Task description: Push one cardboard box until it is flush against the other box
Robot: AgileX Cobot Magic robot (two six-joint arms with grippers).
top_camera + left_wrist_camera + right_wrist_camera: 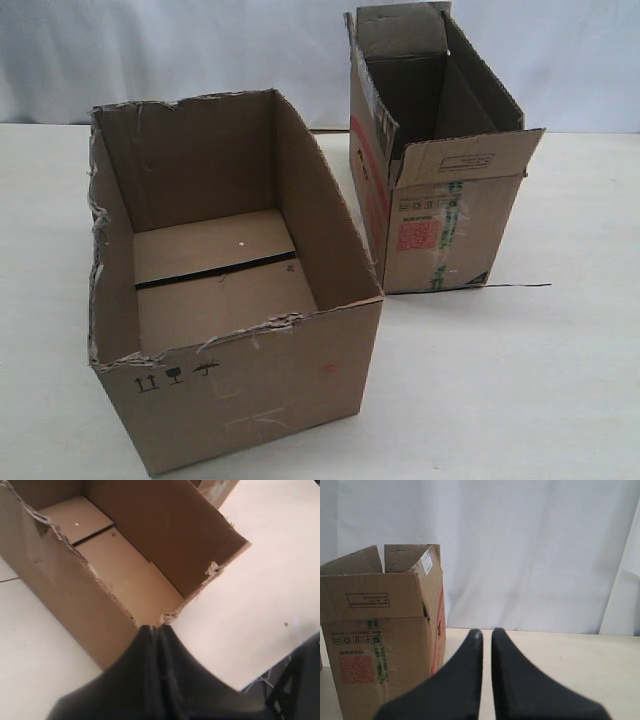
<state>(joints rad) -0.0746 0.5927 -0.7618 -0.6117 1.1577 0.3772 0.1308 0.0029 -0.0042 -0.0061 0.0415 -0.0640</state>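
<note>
The cardboard box (250,385) stands open-topped on the left of the pale table (530,390), its face with the small black symbols toward the camera and its long axis running away from the camera, leaning slightly left. In the left wrist view, the left gripper (157,630) has its fingers pressed together on nothing, the tips right at a torn top corner of this carton; I cannot tell whether they touch it. To the right and farther back stands the other box (440,235), flaps upright and red label on its near end, not flush with the first. The right gripper (486,632) is closed to a thin slit, empty, with that taller carton off to one side of it
</note>
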